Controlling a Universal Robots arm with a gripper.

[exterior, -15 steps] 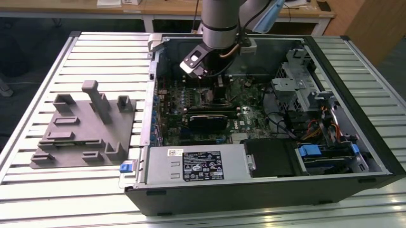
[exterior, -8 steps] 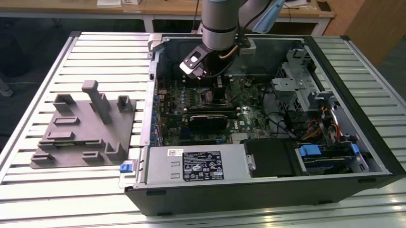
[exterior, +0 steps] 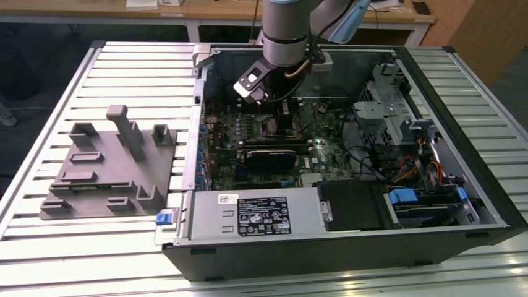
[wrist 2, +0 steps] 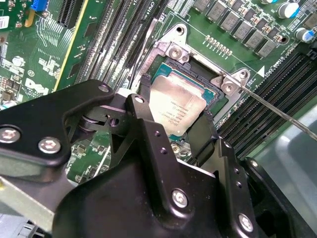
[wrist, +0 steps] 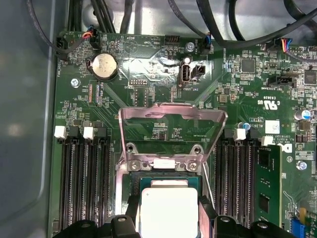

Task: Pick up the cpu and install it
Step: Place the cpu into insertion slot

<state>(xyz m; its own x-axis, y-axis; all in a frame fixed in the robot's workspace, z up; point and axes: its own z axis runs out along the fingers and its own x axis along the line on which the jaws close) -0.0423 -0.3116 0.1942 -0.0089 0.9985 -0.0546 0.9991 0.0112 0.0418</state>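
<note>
The cpu (wrist 2: 177, 106) is a small square chip with a pale silvery top, lying level at the open socket (wrist 2: 210, 89) on the green motherboard. My gripper (wrist 2: 176, 119) reaches down over it, and a black finger (wrist 2: 140, 106) presses against each of two opposite edges. In the first wrist view the cpu (wrist: 169, 208) fills the gap between the fingers of the gripper (wrist: 169, 220). Whether the chip is fully seated cannot be told. In the exterior view the gripper (exterior: 276, 111) is low inside the open computer case (exterior: 462, 204).
The socket's metal load plate (wrist: 171, 126) stands flipped open, with its thin lever (wrist 2: 277, 109) raised beside it. Memory slots (wrist: 84, 183) flank the socket and one holds a module (wrist: 267, 183). A grey fixture plate (exterior: 107, 179) lies outside the case; the power supply box (exterior: 256, 213) sits at the case front.
</note>
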